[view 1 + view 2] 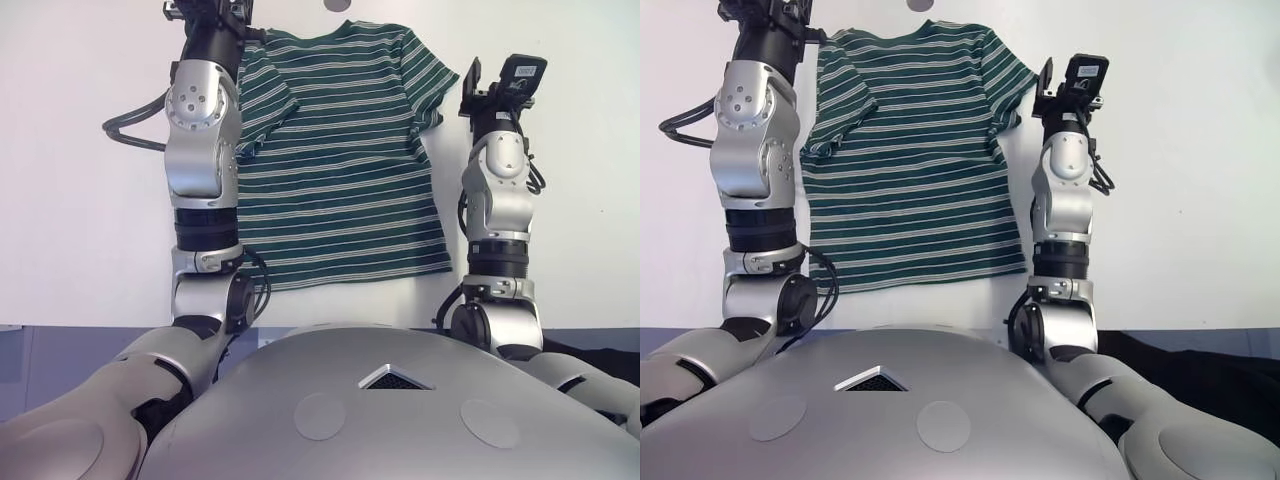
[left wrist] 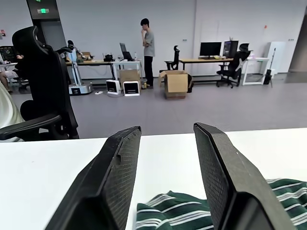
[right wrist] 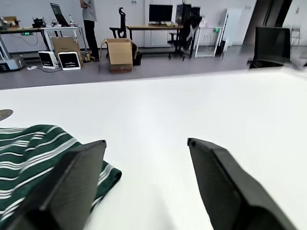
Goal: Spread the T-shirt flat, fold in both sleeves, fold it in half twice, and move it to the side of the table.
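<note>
Jaws apart; striped T-shirt on white table

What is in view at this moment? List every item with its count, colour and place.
T-shirt: one, dark green with white stripes, spread on the table between the arms, collar away from the robot.
Table: one, white, under the T-shirt.
Disc: one, grey, small and round, on the table beyond the collar.
Cardboard boxes: two, brown, on the floor in the room beyond the table.
Office chairs: several, black, two just past the table's edge and others by the desks.
Left pincer: one, black, open, at the T-shirt's left shoulder.
Right pincer: one, black, open, beside the T-shirt's right sleeve.
</note>
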`<state>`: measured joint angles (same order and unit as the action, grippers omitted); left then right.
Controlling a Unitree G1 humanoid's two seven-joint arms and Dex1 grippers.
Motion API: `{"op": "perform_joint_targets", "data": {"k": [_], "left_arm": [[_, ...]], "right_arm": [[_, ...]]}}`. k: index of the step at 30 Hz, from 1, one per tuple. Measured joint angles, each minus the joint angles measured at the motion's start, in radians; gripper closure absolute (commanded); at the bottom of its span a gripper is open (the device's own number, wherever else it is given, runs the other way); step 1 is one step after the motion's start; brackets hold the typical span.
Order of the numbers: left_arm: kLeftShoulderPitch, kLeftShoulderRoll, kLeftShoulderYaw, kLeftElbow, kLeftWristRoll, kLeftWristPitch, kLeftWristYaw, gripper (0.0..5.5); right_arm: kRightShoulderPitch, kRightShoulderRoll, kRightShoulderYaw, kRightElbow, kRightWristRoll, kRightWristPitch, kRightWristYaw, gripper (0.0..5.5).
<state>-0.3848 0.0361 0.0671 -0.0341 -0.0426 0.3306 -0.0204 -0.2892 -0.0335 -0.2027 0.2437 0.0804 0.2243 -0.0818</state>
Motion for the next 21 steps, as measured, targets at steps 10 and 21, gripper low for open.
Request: {"op": "perform_joint_targets", "data": {"k": [10, 21], "left_arm": [[0.016, -0.006, -0.005, 0.001, 0.0, -0.036, 0.001, 3.46], [0.017, -0.005, -0.004, 0.013, 0.001, -0.055, 0.005, 3.46]], "right_arm": [[-0.286, -0.031, -0.064, 0.466, 0.075, 0.05, 0.025, 2.15], [-0.283, 0.013, 0.01, 0.497, 0.031, 0.033, 0.001, 3.77]]}}
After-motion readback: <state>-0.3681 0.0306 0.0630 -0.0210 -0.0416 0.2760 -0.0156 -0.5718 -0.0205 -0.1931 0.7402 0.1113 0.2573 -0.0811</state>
